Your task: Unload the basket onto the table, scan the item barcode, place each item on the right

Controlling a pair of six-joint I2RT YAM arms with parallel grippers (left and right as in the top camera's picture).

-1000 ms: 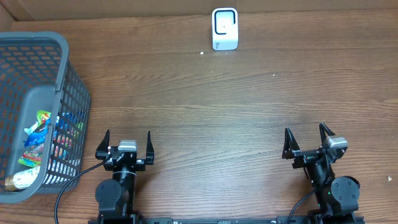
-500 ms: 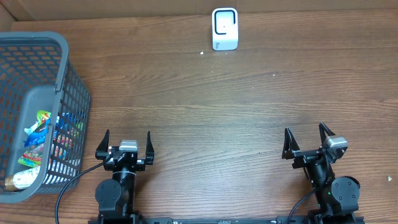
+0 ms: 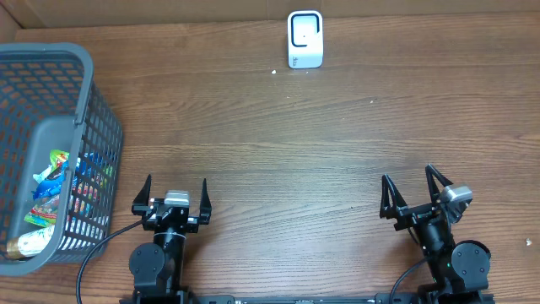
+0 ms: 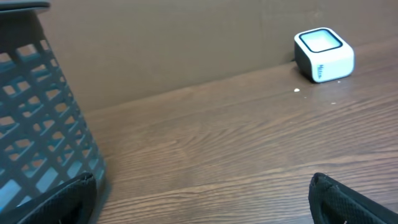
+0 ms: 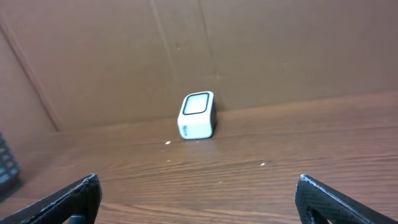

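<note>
While left claw [image 3: 175, 186] and right claw [image 3: 407, 179] gape, scanner [image 3: 305, 39] well apart.

We hold our left gripper [image 3: 176, 187] low in front of its base, its two fingers spread wide with nothing between them. Our right gripper [image 3: 407, 181] is likewise wide apart and empty, turned slightly toward the left. Both arms are folded back close to their mounts.
</note>
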